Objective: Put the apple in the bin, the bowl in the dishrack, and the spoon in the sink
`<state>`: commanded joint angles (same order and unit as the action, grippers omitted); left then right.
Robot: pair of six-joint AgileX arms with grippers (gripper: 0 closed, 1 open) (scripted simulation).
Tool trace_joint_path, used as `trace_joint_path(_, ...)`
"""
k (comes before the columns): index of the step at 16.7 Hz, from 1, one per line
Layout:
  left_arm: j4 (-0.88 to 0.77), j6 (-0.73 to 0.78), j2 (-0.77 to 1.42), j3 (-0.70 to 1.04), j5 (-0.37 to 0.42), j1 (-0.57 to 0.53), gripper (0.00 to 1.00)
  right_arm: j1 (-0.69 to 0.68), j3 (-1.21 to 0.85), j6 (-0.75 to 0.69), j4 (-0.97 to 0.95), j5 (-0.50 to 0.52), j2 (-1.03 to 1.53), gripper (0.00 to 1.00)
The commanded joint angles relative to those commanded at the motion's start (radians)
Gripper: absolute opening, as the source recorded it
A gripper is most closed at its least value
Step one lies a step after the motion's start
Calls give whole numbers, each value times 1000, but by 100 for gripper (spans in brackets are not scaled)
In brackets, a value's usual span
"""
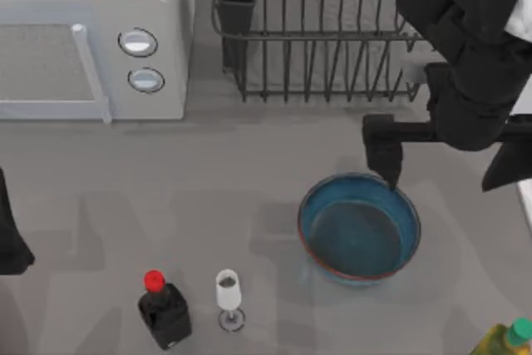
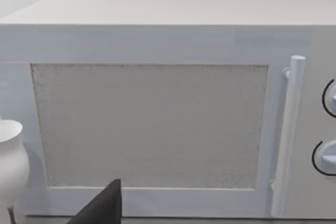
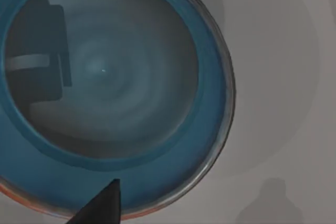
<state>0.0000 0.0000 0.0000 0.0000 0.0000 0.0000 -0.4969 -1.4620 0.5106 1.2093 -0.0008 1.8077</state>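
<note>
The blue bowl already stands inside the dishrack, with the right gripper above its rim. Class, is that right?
Not quite. The top view shows the blue bowl on the table in front of the dishrack; the right gripper is indeed above its rim.

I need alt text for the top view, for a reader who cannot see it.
The right tool hovers over the far rim of a blue bowl on a grey table. Behind stand a dishrack and a white microwave; in front, a black bottle and a glass.
</note>
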Motion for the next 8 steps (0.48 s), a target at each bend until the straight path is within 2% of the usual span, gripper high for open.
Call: trace_joint_path(8, 0, 0, 0, 0, 0, 0, 100, -2, 0, 4, -5, 1, 22, 100)
